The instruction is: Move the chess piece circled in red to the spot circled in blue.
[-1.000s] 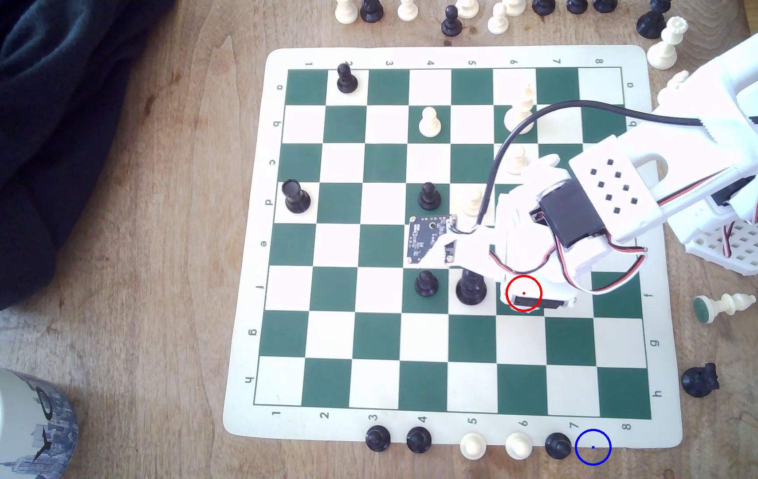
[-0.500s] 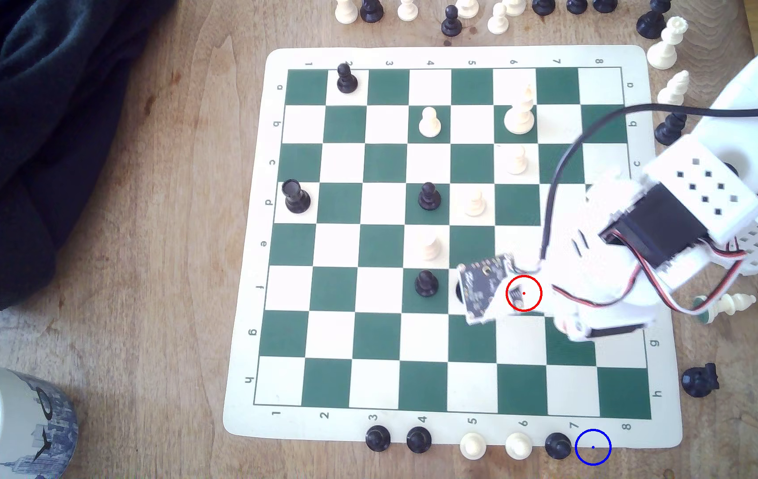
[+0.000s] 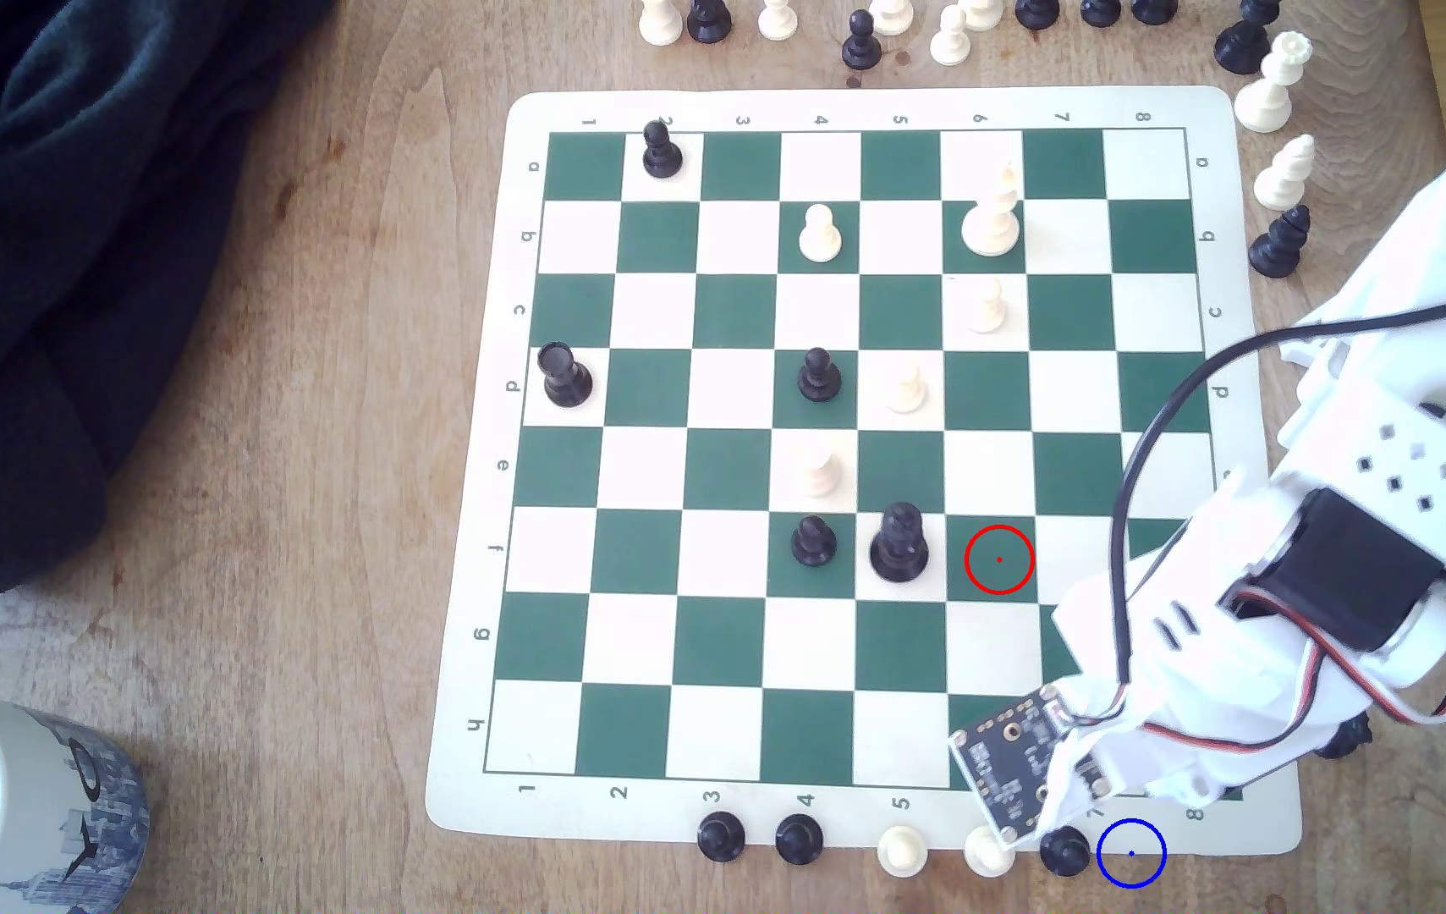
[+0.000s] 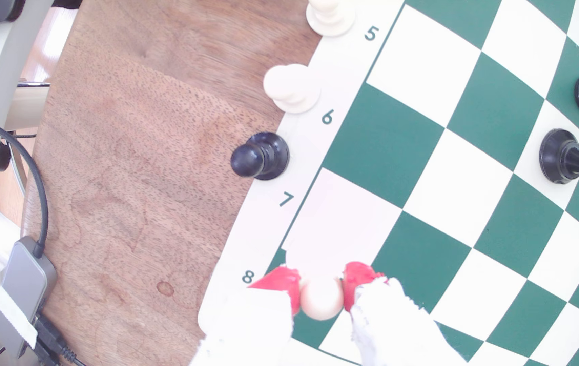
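Numerals 1 to 8 and letters a to h were printed along the cream border of the green-and-white roll-up chessboard (image 3: 473, 615); in the wrist view the numerals 5, 6, 7 and 8 were legible along one edge. A skyline print was carried on the mug (image 3: 16, 800) at the exterior view's lower left. The board was laid on a brown wooden table (image 3: 279, 545), with dark cloth (image 3: 68, 220) heaped at the exterior view's upper left and spare pieces stood beyond the far edge. The cream-white pawn (image 4: 322, 297), of which the round ball head was seen, was clamped between the red-tipped fingers (image 4: 282, 283) of the gripper (image 4: 321, 292), held above the board's corner near the numeral 8. The red ring (image 3: 999, 560) on a green square in row f was drawn around a bare square. The blue ring (image 3: 1130, 852) was drawn at the board's near edge, just beside a black pawn (image 3: 1063, 849) at the end of a row of five pawns.
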`<action>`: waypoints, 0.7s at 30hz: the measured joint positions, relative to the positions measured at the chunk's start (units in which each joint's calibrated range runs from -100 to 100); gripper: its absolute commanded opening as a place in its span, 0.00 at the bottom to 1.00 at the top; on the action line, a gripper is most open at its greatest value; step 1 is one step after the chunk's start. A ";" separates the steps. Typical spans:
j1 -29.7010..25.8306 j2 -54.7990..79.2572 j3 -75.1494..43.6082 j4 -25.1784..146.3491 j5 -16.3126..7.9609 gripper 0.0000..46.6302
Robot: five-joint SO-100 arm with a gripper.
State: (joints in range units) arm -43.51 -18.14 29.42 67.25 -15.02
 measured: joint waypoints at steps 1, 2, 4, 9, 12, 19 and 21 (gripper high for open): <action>-0.15 0.50 -0.18 -0.24 0.00 0.00; -0.52 1.09 -0.27 -0.56 0.00 0.00; -2.06 2.85 -0.54 -1.20 0.00 0.00; -4.20 4.86 -0.54 -1.43 0.00 0.01; -5.09 6.62 -1.54 -1.43 -0.10 0.01; -5.90 11.81 -7.05 -1.43 -0.24 0.01; -6.12 12.82 -8.13 -1.43 -0.24 0.01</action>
State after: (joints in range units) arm -49.63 -5.32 21.28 65.82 -15.26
